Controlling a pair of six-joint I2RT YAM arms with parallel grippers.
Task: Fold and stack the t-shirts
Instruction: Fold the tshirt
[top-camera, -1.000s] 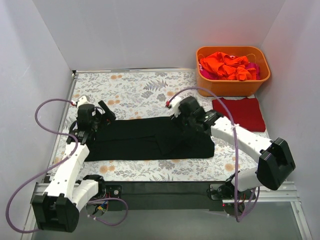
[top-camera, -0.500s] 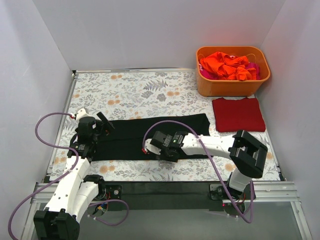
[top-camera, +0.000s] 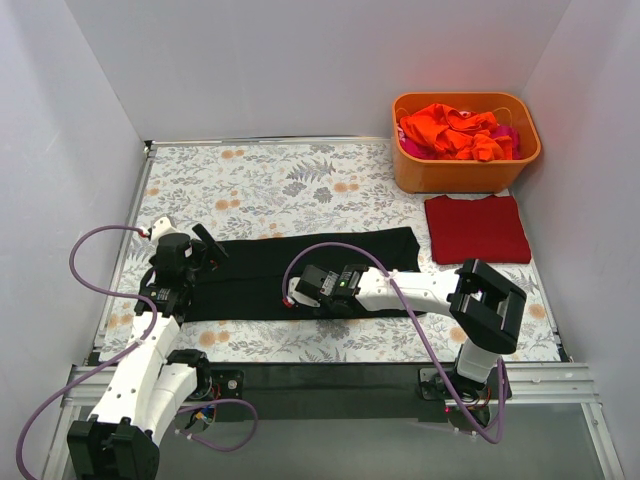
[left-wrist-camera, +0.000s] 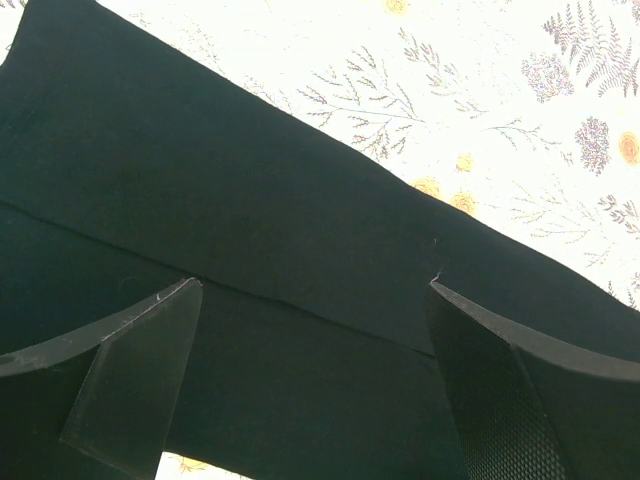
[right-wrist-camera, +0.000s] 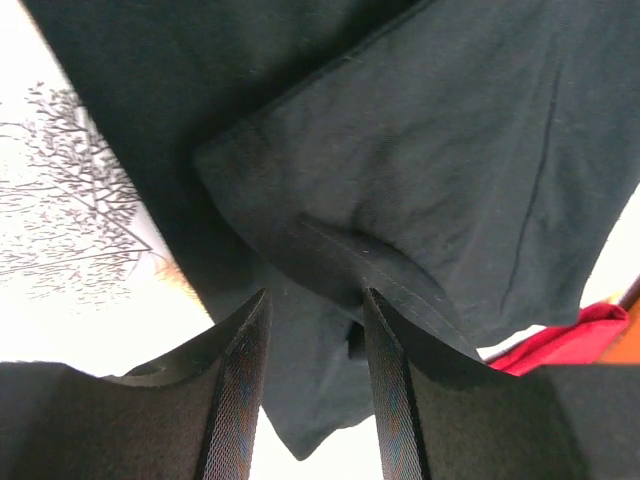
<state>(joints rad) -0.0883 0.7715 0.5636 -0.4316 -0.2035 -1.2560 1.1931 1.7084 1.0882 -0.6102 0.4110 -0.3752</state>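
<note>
The black t-shirt (top-camera: 300, 255) lies as a long folded strip across the middle of the tablecloth. My left gripper (top-camera: 200, 262) hovers over its left end, open and empty, with black cloth (left-wrist-camera: 250, 180) under its jaws (left-wrist-camera: 312, 285). My right gripper (top-camera: 297, 291) is low over the strip's middle, its arm stretched across the shirt. Its jaws (right-wrist-camera: 315, 292) stand narrow, with a hemmed fold of black fabric (right-wrist-camera: 430, 150) between the tips. A dark red t-shirt (top-camera: 478, 228) lies folded at the right and shows in the right wrist view (right-wrist-camera: 590, 325).
An orange plastic tub (top-camera: 440, 172) stands at the back right, holding crumpled orange shirts (top-camera: 450, 130) and a pink one (top-camera: 508, 136). The floral tablecloth (top-camera: 280, 180) covers the table. White walls close in the left, back and right.
My right gripper swept from the shirt's back edge toward its front edge within the first half second, then barely moved. The shirt looks about as wide as before. My left gripper shifted slightly nearer.
</note>
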